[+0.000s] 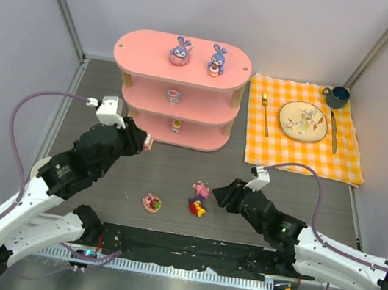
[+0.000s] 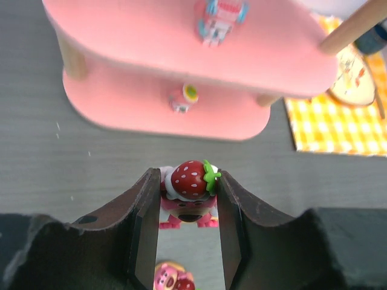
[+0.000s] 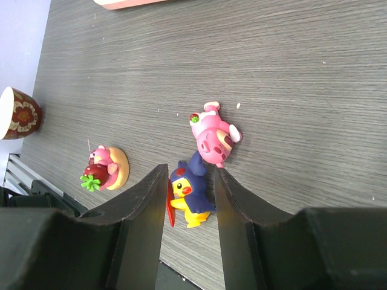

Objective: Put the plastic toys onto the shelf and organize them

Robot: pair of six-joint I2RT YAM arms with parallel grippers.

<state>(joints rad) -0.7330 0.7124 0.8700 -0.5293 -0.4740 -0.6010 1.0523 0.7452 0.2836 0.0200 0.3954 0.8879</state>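
My left gripper (image 1: 145, 142) (image 2: 187, 175) is shut on a pink bear toy with a strawberry hat (image 2: 190, 184), just in front of the pink shelf (image 1: 149, 57) (image 2: 133, 112). Two blue-purple bunnies (image 1: 180, 52) (image 1: 217, 59) stand on the top board. One small toy (image 1: 174, 96) (image 2: 221, 15) sits on the middle board and another (image 1: 176, 125) (image 2: 183, 98) on the bottom one. On the table lie a pink toy (image 1: 201, 189) (image 3: 214, 134), a red-yellow-purple one (image 1: 197, 206) (image 3: 190, 192) and a round pink one (image 1: 151, 203) (image 3: 104, 169). My right gripper (image 1: 219, 192) (image 3: 190, 170) is open, off to their right.
An orange checked cloth (image 1: 275, 147) at the right carries a plate (image 1: 303, 121), a fork (image 1: 265, 112), a knife (image 1: 333, 131) and a dark blue mug (image 1: 337, 97). A small flower-patterned bowl (image 3: 18, 113) shows at the left edge of the right wrist view.
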